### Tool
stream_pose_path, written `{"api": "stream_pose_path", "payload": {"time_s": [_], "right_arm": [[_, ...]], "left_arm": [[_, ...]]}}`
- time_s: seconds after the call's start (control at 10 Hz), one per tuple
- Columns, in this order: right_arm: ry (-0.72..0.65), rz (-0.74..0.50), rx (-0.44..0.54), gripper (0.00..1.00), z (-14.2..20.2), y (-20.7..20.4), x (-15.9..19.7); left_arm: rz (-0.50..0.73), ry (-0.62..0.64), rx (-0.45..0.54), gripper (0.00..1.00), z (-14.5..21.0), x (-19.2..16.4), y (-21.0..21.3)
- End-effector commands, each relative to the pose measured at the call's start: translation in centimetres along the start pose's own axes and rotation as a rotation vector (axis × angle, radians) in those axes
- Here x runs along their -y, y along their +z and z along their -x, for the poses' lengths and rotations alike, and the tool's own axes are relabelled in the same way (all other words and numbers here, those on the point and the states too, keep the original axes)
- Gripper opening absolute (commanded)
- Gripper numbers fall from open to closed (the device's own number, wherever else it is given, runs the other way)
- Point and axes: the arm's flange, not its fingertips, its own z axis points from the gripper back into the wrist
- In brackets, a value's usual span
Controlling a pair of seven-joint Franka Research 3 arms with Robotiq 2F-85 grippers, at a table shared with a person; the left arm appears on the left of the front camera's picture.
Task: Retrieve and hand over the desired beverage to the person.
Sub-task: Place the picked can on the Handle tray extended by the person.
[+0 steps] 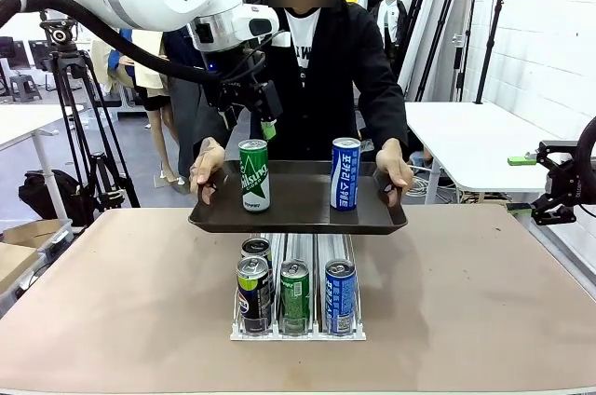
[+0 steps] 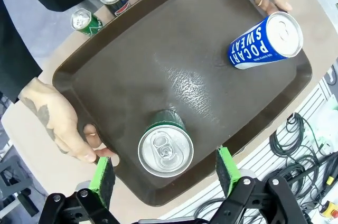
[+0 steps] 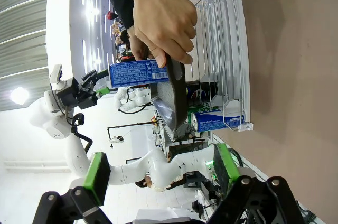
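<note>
Nearest, a white wire can rack [image 1: 298, 325] on the tan surface [image 1: 112, 292] holds spare cans. Above the rack, the person [image 1: 326, 60] holds a dark brown plastic tray [image 1: 298, 213] level with both hands. On the tray a green aluminium can [image 1: 253, 174] stands upright, a blue-and-white can [image 1: 345, 172] beside it. The left tool [image 1: 266, 115] hangs just above and behind the green can, pointing down, wide open and empty. Well right of the tray, the right tool [image 3: 158, 174] is open, holding nothing.

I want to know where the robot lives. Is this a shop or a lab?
Probably a robot lab or test studio, not a shop. A camera tripod stands beside the table, cables trail over the floor, and the cans sit in a small wire rack.
</note>
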Motion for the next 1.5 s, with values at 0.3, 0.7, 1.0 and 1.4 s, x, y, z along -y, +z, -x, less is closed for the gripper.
{"api": "stream_pose_path", "payload": {"time_s": [0.3, 0.7, 1.0, 1.4], "right_arm": [[0.002, 0.0, 0.0, 1.0, -0.06, -0.02, -0.07], [0.002, 0.0, 0.0, 1.0, -0.06, -0.02, -0.07], [0.002, 0.0, 0.0, 1.0, -0.06, -0.02, -0.07], [0.002, 0.0, 0.0, 1.0, -0.06, -0.02, -0.07]], "left_arm": [[0.0, -0.003, 0.002, 1.0, 0.02, 0.06, 0.13], [0.0, -0.003, 0.002, 1.0, 0.02, 0.06, 0.13], [0.0, -0.003, 0.002, 1.0, 0.02, 0.06, 0.13], [0.0, -0.003, 0.002, 1.0, 0.02, 0.06, 0.13]]}}
